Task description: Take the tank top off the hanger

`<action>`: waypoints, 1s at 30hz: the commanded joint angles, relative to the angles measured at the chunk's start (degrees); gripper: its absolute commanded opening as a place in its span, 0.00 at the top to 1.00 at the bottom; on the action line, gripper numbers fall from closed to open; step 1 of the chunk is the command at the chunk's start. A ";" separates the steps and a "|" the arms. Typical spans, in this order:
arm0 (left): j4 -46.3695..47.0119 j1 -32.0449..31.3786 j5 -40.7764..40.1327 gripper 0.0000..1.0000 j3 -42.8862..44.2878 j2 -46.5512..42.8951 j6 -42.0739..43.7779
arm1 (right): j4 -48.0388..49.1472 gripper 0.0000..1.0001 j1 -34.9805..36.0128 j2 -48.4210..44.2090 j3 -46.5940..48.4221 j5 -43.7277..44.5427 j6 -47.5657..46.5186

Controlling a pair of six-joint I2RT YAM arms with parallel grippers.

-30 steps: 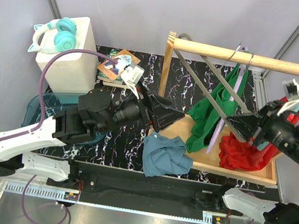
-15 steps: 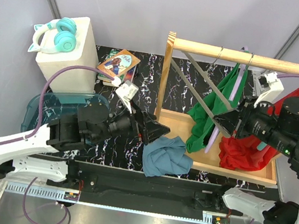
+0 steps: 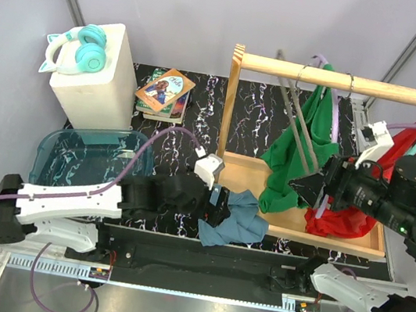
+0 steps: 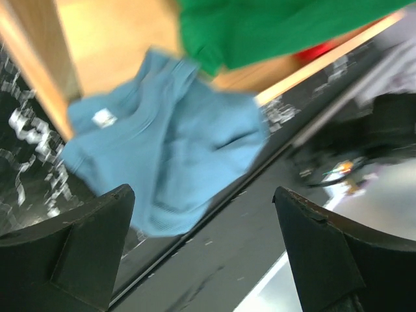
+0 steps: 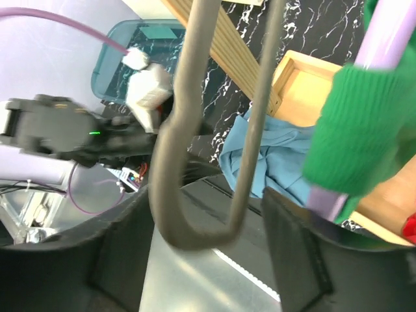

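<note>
The blue tank top (image 3: 244,219) lies crumpled over the front-left corner of the wooden tray (image 3: 247,172), off any hanger. My left gripper (image 3: 220,205) hovers at its left edge, open and empty; in the left wrist view (image 4: 201,195) the tank top (image 4: 169,143) lies just beyond the fingers. A bare grey hanger (image 3: 297,115) hangs from the wooden rail (image 3: 392,92). My right gripper (image 3: 320,188) is open in front of the green garment. In the right wrist view (image 5: 207,195) the grey hanger's (image 5: 188,130) lower loop hangs loose between the spread fingers.
A green garment (image 3: 295,158) hangs on a lilac hanger (image 3: 328,71), and a red garment (image 3: 340,220) droops into the tray. A teal bin (image 3: 81,156), a white box (image 3: 99,95) with headphones (image 3: 78,48) and books (image 3: 165,90) stand at the left.
The right gripper opened and let go of the grey hanger, which swung back under the rail. The left arm dropped toward the near edge beside the blue tank top, its jaws wider.
</note>
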 commanded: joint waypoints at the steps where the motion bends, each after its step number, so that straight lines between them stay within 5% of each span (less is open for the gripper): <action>1: 0.31 -0.28 -2.92 0.06 -2.29 1.18 -1.35 | -1.59 0.20 0.04 -2.93 0.19 -1.36 1.46; 5: 0.83 -0.28 -3.54 0.04 -5.81 0.31 -3.02 | -0.36 0.00 0.04 -6.27 0.46 -2.68 2.34; 22: 12.16 -0.28 -2.58 0.07 -13.02 7.32 -6.19 | 3.77 0.00 0.04 -16.91 -3.23 1.45 3.57; 27: 12.61 -0.28 -3.54 0.24 -10.91 12.07 -5.48 | 4.04 0.00 0.04 -19.28 -5.61 3.11 3.39; 30: 12.61 -0.19 -2.49 0.49 -10.38 13.31 -6.01 | 5.18 0.00 0.04 -20.95 -8.06 4.78 4.79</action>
